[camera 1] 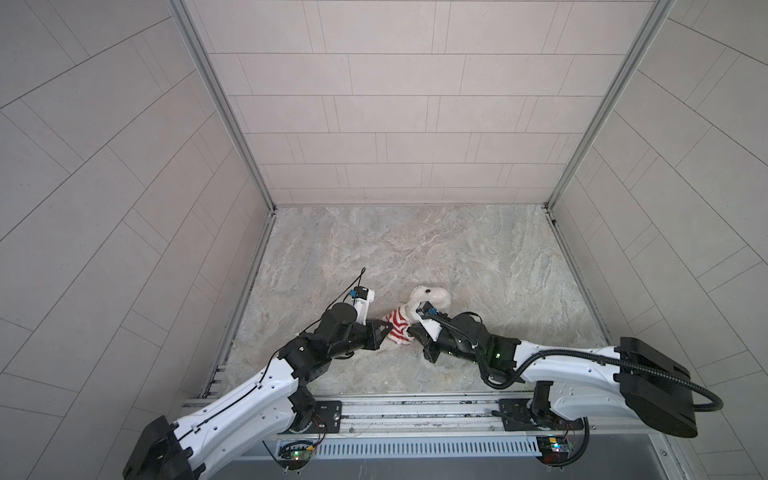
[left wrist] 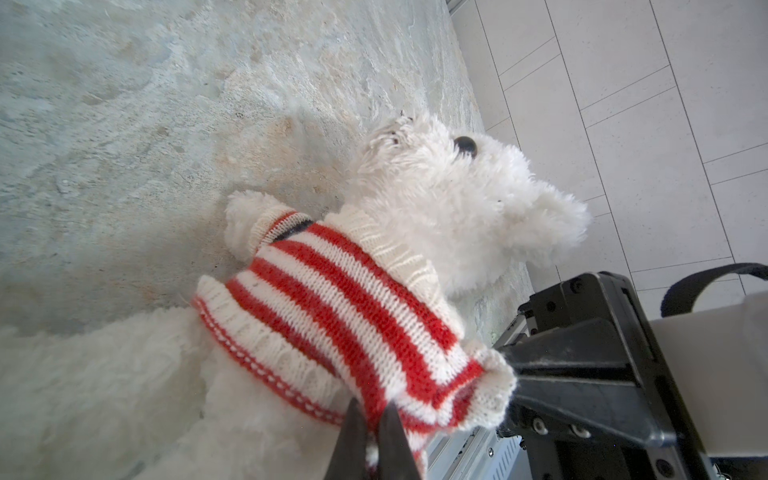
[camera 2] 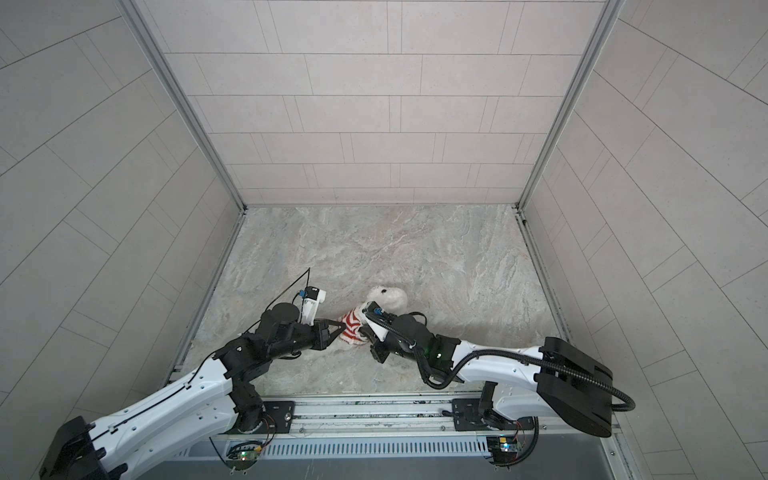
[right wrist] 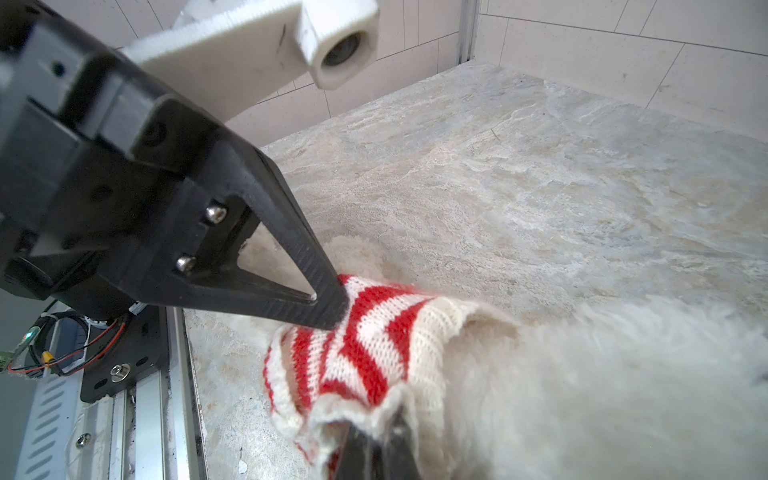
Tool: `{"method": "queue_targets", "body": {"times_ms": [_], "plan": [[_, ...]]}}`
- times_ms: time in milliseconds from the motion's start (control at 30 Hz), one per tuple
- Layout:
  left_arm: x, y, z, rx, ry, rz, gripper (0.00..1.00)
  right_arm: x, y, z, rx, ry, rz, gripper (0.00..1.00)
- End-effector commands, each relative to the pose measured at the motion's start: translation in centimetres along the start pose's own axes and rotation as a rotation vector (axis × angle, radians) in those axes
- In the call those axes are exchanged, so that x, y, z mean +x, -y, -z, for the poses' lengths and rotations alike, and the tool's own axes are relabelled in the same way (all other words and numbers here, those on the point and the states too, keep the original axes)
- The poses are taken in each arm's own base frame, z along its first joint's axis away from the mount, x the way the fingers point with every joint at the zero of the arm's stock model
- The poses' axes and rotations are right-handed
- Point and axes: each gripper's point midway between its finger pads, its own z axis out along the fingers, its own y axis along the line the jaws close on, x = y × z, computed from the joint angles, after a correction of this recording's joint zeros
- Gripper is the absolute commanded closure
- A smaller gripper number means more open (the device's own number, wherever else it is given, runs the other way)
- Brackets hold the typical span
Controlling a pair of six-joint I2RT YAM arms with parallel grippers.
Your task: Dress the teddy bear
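You have a marble-patterned tabletop [camera 1: 415,249] ringed on three sides by pale tiled walls [camera 1: 395,104], with aluminium corner posts [camera 1: 224,108] at the back corners. Along your near edge runs a slotted white vent strip [camera 1: 415,449], with a small circuit board [camera 1: 296,454] glowing green at its left end.

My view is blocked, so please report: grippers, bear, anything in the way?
Left gripper shut on sweater. Right gripper shut on its ribbed edge. Teddy bear lying down, sweater over torso, head out. Nothing blocking.

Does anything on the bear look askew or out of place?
Yes. The striped sweater sits crooked on the teddy bear: the left claw pinches its striped body and the right claw its ribbed edge, pulling it into bunched folds.
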Motion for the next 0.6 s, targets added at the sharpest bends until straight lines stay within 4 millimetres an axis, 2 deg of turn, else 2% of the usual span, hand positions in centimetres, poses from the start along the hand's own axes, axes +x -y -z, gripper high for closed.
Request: {"method": "queue_targets", "body": {"times_ms": [0,133,367,567], "plan": [[-0.1,-3.6,-0.4,-0.132,0.037,0.021,1.0,1.1,0.7,-0.4,0.042,-0.046,0.014,0.96],[0.6,-3.4,-1.1,-0.089,0.019,0.043,1.0,1.7,0.9,-1.5,0.051,-0.054,0.004,0.83],[1.2,-3.3,-1.6,-0.054,0.008,0.065,1.0,3.2,1.1,-3.3,0.054,-0.082,-0.009,0.78],[1.5,-2.9,-1.8,-0.025,-0.008,0.061,1.0,3.1,1.3,-3.7,0.068,-0.065,-0.022,0.79]]}}
